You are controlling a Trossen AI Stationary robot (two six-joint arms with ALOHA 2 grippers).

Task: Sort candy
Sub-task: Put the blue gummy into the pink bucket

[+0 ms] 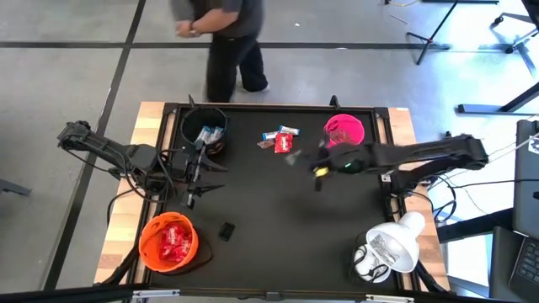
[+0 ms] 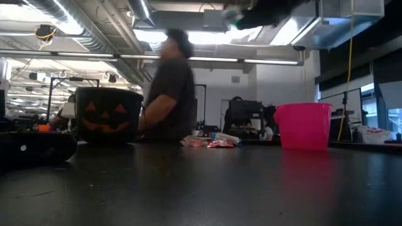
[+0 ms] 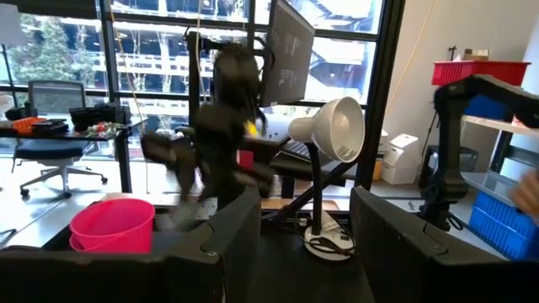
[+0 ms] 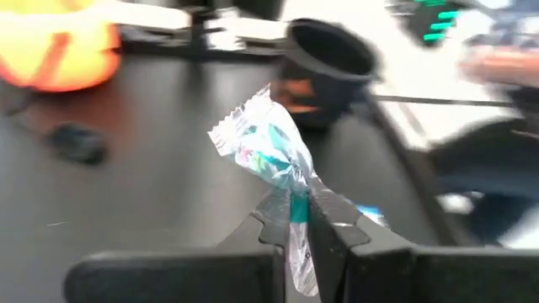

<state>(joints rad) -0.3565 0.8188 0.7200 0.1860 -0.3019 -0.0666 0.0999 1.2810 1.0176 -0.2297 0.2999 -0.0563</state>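
My right gripper [image 4: 296, 220] is clamping a blue-and-white candy [image 4: 268, 151], lifted above the table near the pink bowl [image 1: 344, 130]. Left gripper [image 1: 195, 172] is waiting with fingers apart by the black bowl [image 1: 205, 128]. Next, probably, I'm carrying this piece over to the pink bowl.

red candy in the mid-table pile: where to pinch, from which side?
Probably top-down, jaws across the middle of the red candy. It lies flat on the table at the near edge of the pile, with blue-and-white candies close on its far side, so the near side is freest. The right gripper is shut on a blue-and-white candy.
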